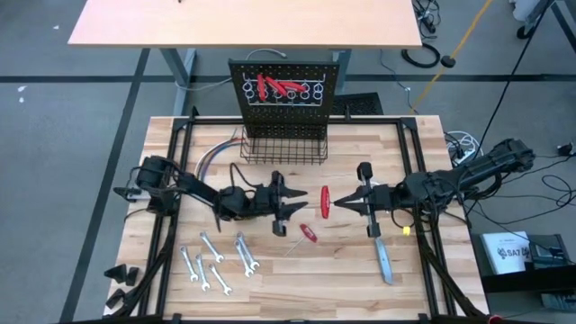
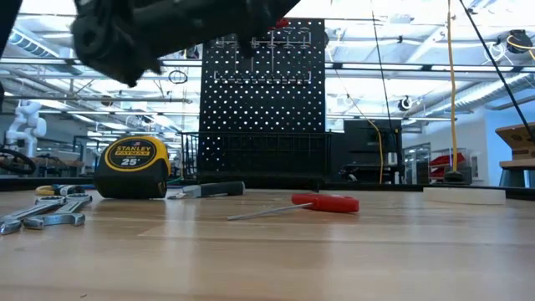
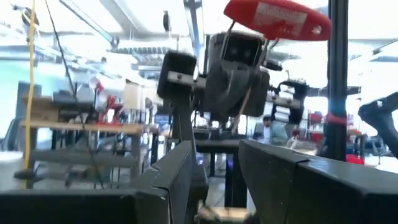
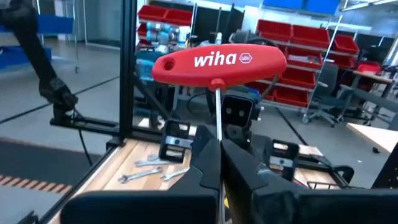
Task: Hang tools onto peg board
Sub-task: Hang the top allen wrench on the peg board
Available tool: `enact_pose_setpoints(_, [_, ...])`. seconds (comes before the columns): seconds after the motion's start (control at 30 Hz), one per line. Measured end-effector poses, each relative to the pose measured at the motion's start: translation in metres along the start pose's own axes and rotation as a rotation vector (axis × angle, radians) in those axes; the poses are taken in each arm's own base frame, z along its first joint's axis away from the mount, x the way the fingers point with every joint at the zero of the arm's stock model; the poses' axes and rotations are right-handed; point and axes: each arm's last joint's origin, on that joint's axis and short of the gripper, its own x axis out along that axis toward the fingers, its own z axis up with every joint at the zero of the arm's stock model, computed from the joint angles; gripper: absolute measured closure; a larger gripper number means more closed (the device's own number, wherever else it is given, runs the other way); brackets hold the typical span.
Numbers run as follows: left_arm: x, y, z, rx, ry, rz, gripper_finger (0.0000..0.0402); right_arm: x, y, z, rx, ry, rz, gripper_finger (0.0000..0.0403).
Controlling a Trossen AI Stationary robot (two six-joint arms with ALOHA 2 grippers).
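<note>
My right gripper [image 1: 337,202] [image 4: 216,152] is over the middle of the table, pointing level toward the left edge. It is shut on a red T-handle tool [image 1: 325,202] [image 4: 217,62]. My left gripper [image 1: 295,207] [image 3: 214,168] faces it from the left, open and tipped upward, with nothing touching its fingers. The black peg board [image 1: 286,76] [image 2: 263,100] stands upright at the far edge, with red tools [image 1: 277,87] in its ring holders. A red screwdriver [image 1: 308,232] [image 2: 326,203] and several silver wrenches [image 1: 216,261] lie flat on the table. My right gripper pinches the tool's thin metal shaft [image 4: 217,118] between its two fingers [image 4: 205,158], just behind the red cross handle [image 3: 277,18]. The fingers are level, coming from the table's right, and the shaft runs along them. The tool is lifted clear of the table, its handle past the fingertips.
A black wire basket [image 1: 283,148] sits at the peg board's base. A yellow tape measure [image 2: 134,167] stands on the table. A grey-bladed tool [image 1: 384,261] lies near the front right. A black frame [image 1: 423,162] borders the tabletop.
</note>
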Motion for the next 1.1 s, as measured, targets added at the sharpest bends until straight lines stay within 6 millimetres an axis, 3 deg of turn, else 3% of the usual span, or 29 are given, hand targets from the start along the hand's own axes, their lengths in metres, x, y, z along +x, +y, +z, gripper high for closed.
enact_pose_setpoints(0.2, [0.028,-0.006,0.007,0.081,-0.075,-0.043,0.0261,0.008,0.003,-0.004,0.015,-0.004,0.0,0.0403])
enact_pose_setpoints(0.43, [0.046,-0.008,0.011,0.101,-0.037,-0.05,0.0261,0.017,0.005,-0.009,0.015,-0.009,-0.005,0.0403])
enact_pose_setpoints(1.1, [0.048,-0.01,0.017,0.096,-0.093,-0.111,0.0261,0.019,-0.001,-0.013,0.001,0.024,-0.06,0.0403])
